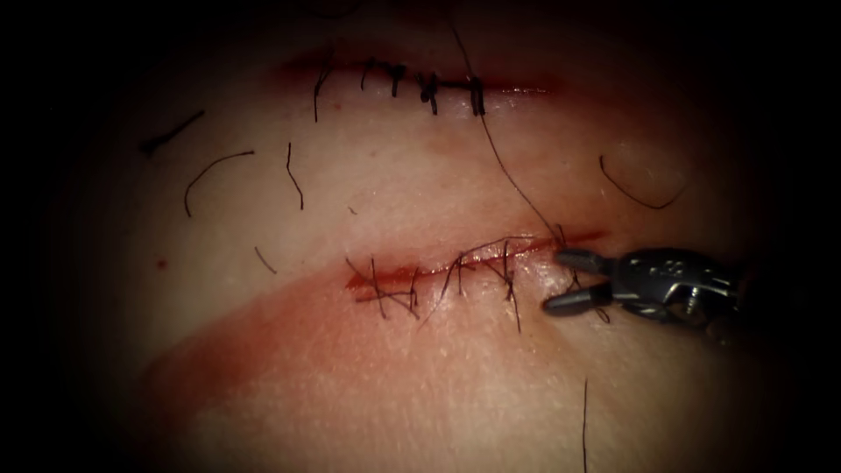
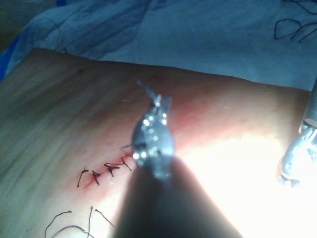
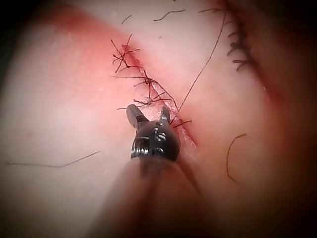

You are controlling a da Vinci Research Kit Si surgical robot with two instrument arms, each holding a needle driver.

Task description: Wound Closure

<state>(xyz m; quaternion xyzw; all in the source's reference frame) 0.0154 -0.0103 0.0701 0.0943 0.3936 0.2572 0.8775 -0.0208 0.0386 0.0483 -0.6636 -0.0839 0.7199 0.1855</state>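
The right gripper (image 1: 561, 282) sits with its jaws spread apart at the right end of the lower cut (image 1: 455, 267) in the tissue (image 1: 420, 394), holding nothing; the thread (image 1: 508, 171) runs up from there. The left gripper (image 2: 151, 96) hangs above the tissue; whether it is parted cannot be told.

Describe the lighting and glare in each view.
Endoscope view: light pools centrally on the tissue, edges dark; right hand open, holding nothing, at the cut's right end. Left wrist view: glare washes out tissue beside the left hand. Right wrist view: soft, even light on tissue.
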